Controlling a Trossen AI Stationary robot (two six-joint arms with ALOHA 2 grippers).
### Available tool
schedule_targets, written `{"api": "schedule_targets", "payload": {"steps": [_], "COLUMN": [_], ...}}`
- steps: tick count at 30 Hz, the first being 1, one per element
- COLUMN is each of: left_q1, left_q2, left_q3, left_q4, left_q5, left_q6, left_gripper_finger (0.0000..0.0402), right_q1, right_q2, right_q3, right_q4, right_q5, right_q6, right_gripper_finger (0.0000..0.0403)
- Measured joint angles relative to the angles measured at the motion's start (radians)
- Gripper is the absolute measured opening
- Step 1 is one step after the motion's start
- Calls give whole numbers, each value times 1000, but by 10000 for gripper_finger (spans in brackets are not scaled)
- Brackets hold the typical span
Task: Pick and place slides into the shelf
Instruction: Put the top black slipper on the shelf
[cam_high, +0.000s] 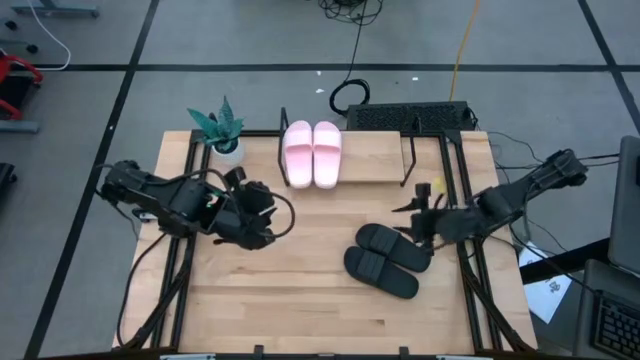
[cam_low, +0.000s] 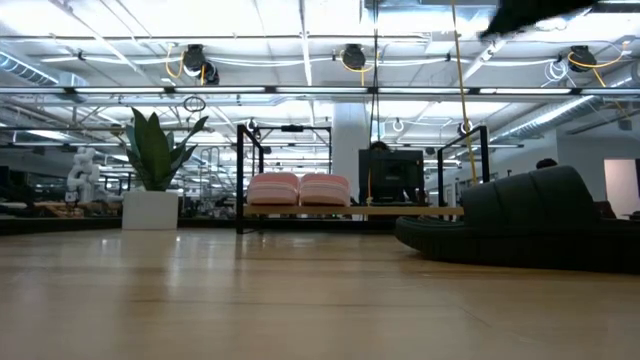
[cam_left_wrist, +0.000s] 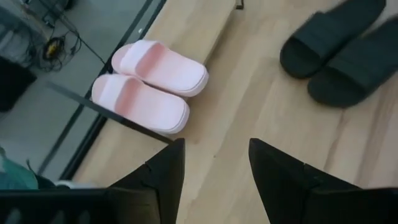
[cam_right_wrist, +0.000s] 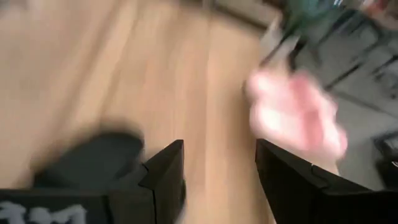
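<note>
The big table (cam_high: 300, 300) was made of light wood with long, smooth boards. At its back stood the shelf (cam_high: 375, 165), a low flat wooden board with thin black metal frames at its ends. Two soft pink slides (cam_high: 312, 152) sat side by side on the left part of the shelf, round and puffy with wide straps; the rest of the board was bare. Two black slides (cam_high: 385, 260) lay on the table in front of the shelf, toward the right, dull and flat, touching each other. The left gripper (cam_high: 262, 215) hung over the table's left side, near the pink slides, with its two dark fingers spread apart and nothing between them. The right gripper (cam_high: 420, 222) was just beside the black slides, and its fingers were spread apart too, holding nothing. A small green plant (cam_high: 218, 128) with pointy leaves stood in a white round pot at the back left corner, just beside the shelf. A large black boxy object stood behind the shelf.
</note>
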Motion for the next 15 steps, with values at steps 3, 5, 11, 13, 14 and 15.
{"api": "schedule_targets", "payload": {"steps": [3, 5, 11, 13, 14, 15], "left_q1": [12, 19, 28, 28, 28, 28], "left_q2": [0, 0, 0, 0, 0, 0], "left_q3": [0, 0, 0, 0, 0, 0], "left_q4": [2, 1, 2, 2, 2, 2], "left_q5": [-22, -27, -27, -27, -27, -27], "left_q6": [-87, -127, -134, -133, -132, -133], "left_gripper_finger": [182, 182, 182, 182, 182, 182], "right_q1": [-1, -1, 26, 40, 46, 48], "right_q2": [38, 58, 73, 74, 73, 73], "right_q3": [0, -7, -59, -87, -106, -127], "right_q4": [-170, -243, -200, -162, -143, -124], "right_q5": [-141, -247, -320, -320, -318, -316], "right_q6": [35, 46, -7, -27, -34, -49], "right_gripper_finger": [189, 189, 189, 189, 189, 189]}}
